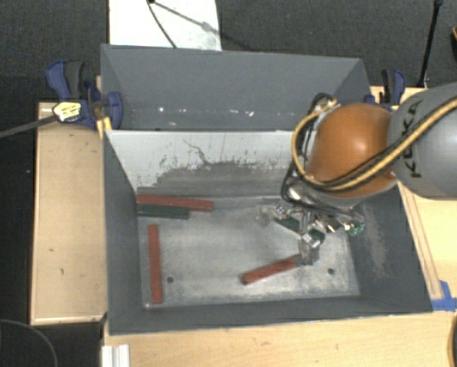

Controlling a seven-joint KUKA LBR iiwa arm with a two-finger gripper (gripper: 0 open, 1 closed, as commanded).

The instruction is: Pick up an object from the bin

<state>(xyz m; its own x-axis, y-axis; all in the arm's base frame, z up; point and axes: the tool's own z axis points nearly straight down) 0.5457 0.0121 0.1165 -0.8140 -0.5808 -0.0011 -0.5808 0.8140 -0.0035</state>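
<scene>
My gripper (309,252) hangs low over the right part of the bin floor, below the orange dome. Its fingertips sit at the right end of a slim red stick (270,271) that lies slanted near the front of the bin. Whether the stick is between the fingers is hidden by the fingers themselves. A second red stick (175,202) lies flat along the back left, with a dark green stick (163,213) just in front of it. A third red stick (154,263) lies along the left wall.
The arm and its cables come in from the right, covering the bin's right back corner. The bin's sloped walls rise on all sides.
</scene>
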